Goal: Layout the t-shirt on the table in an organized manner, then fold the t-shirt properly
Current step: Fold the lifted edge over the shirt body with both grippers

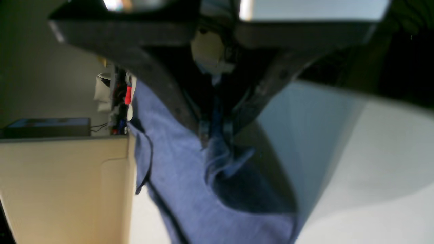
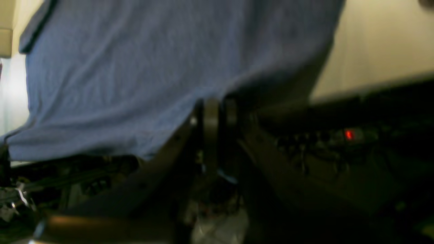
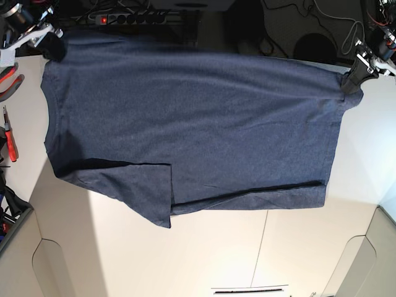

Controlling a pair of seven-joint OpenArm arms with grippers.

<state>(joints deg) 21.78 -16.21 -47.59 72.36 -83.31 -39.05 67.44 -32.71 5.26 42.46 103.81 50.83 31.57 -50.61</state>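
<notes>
Shirt (image 3: 192,117) is stretched between both arms and held up over the far part of the tabletop (image 3: 216,253), its lower part lying on the table toward the near side

Left hand (image 3: 350,83), on the right of the base view, is clamped on one far corner of the shirt; the wrist view shows cloth bunched between its closed fingers (image 1: 217,132)

Right hand (image 3: 54,44), on the left of the base view, is pinched on the other far corner; in its wrist view the fingers (image 2: 210,118) meet narrow at the shirt's edge, blurred

Cloth looks fairly taut along the top edge between the two hands. One sleeve (image 3: 133,189) lies on the table at lower left, and a dark fold line runs along the hem at lower right

No lettering shows on the side facing the base camera

Pliers (image 3: 8,139) with red handles lie at the left edge of the tabletop, apart from the shirt
</notes>
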